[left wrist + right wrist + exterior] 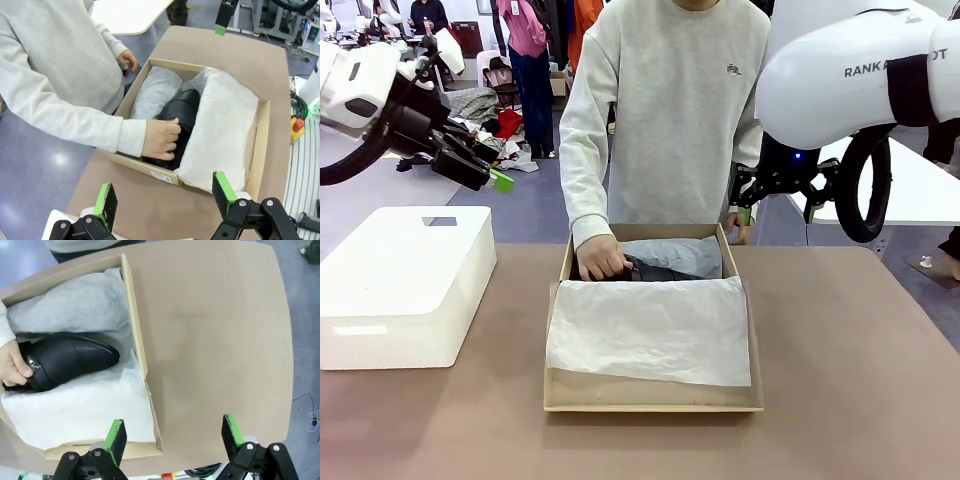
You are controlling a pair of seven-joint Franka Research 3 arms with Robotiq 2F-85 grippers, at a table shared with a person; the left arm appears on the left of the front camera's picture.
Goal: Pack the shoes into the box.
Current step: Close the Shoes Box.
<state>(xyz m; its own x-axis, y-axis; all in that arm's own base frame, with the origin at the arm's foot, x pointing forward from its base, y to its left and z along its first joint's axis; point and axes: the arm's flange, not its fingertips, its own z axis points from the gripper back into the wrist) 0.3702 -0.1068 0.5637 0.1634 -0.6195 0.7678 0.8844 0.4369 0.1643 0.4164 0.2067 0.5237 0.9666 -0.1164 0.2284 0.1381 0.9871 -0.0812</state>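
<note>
The tan box (654, 394) sits mid-table, lined with white tissue paper (650, 330). At its far end a person's hand (603, 258) grips a black glossy shoe (70, 357), which lies on the tissue inside the box (135, 325). The same shoe (182, 117) and hand (162, 140) appear in the left wrist view. My left gripper (485, 172) hangs open, high at the left and away from the box. My right gripper (748, 200) is open too, in the air just beyond the box's far right corner. Both hold nothing (165, 197) (175, 435).
A white plastic bin (405, 285) stands at the table's left, near the box. The brown table (850, 380) is bare to the right and in front of the box. The person stands at the far edge, directly behind the box.
</note>
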